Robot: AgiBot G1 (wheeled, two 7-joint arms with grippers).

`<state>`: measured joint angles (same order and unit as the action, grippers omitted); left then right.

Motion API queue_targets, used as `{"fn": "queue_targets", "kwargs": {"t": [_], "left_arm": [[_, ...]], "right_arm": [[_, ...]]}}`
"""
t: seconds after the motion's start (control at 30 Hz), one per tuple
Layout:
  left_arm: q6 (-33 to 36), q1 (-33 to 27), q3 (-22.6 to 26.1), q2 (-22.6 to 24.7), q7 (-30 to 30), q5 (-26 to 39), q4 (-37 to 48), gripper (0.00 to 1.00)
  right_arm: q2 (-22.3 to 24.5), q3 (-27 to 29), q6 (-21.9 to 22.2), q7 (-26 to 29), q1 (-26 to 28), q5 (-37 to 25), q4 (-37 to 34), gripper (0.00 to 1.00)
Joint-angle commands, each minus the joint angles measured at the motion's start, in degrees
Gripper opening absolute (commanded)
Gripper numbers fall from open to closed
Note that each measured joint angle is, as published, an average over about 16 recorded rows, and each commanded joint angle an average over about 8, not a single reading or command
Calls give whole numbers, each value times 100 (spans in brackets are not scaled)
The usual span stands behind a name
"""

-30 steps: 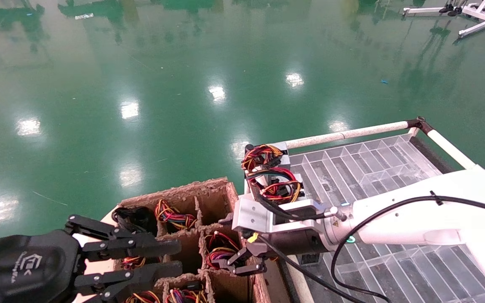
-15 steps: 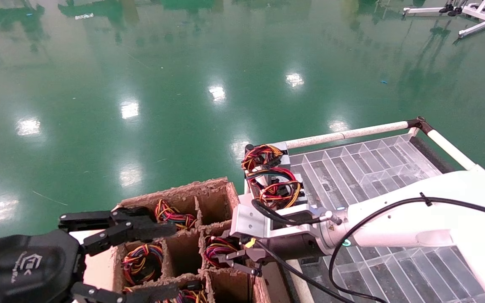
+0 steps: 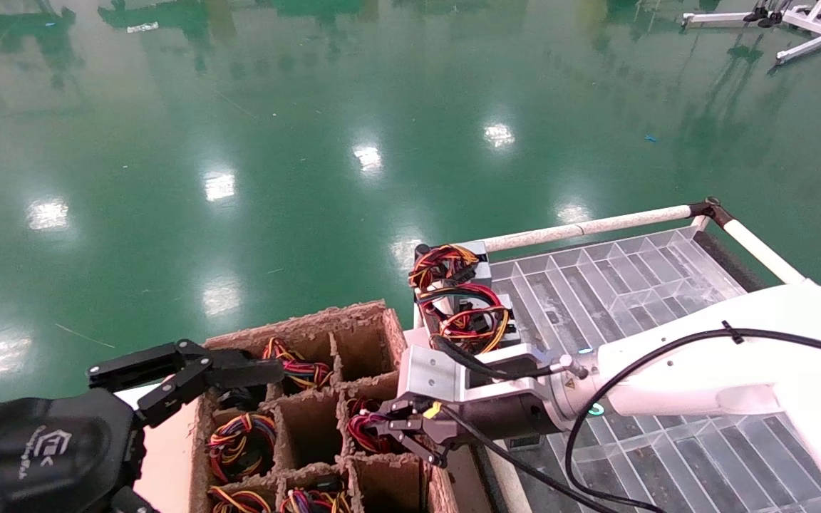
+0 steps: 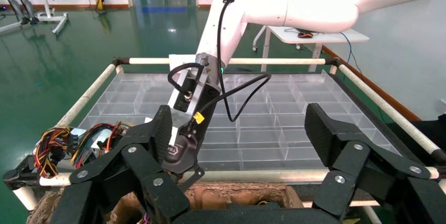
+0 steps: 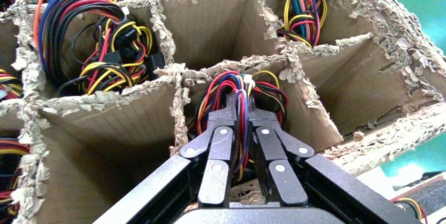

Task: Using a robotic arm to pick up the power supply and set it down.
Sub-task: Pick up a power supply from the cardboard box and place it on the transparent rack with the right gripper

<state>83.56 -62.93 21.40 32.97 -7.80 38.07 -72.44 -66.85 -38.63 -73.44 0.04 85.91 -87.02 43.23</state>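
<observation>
While the green floor (image 3: 239, 142) fills most of the head view, two work surfaces sit at the robot's front: one clear plastic divider tray (image 3: 638, 285) inside a frame of white rails (image 3: 596, 226), and one cardboard crate (image 3: 353, 335) split into cells by ragged partitions. The robotic arm (image 3: 724, 370), the right one, reaches across the tray toward the crate. Its right gripper (image 3: 405, 432) hangs over a middle cell on the crate's tray side, and the right wrist view shows the two fingers (image 5: 218, 153) pinched together on a strand of the wire bundle of the power supply (image 5: 239, 95), which sits down inside that cell; its grey box is hidden by the wires. The left gripper (image 4: 242, 140) waits at the crate's far left corner with its two fingers spread wide, holding nothing. Two grey power supplies with red, yellow and black wires (image 3: 464, 299) rest on the tray's corner nearest the crate, one just behind the other. At least five other crate cells hold wire bundles (image 3: 243, 434), and the cell nearest the tray corner looks bare.
</observation>
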Motion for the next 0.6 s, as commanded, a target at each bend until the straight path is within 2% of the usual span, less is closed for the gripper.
{"fn": "queue_targets", "kwargs": {"t": [0.03, 0.27, 0.6], "left_arm": [[0, 0, 0, 0, 0, 0, 0, 100], [0, 0, 0, 0, 0, 0, 0, 100], [0, 0, 1, 0, 0, -1, 0, 100]], "right_arm": [[10, 2, -29, 4, 11, 11, -2, 0], [217, 202, -196, 80, 88, 328, 162, 0], [699, 832, -553, 194, 162, 1355, 573, 0]]}}
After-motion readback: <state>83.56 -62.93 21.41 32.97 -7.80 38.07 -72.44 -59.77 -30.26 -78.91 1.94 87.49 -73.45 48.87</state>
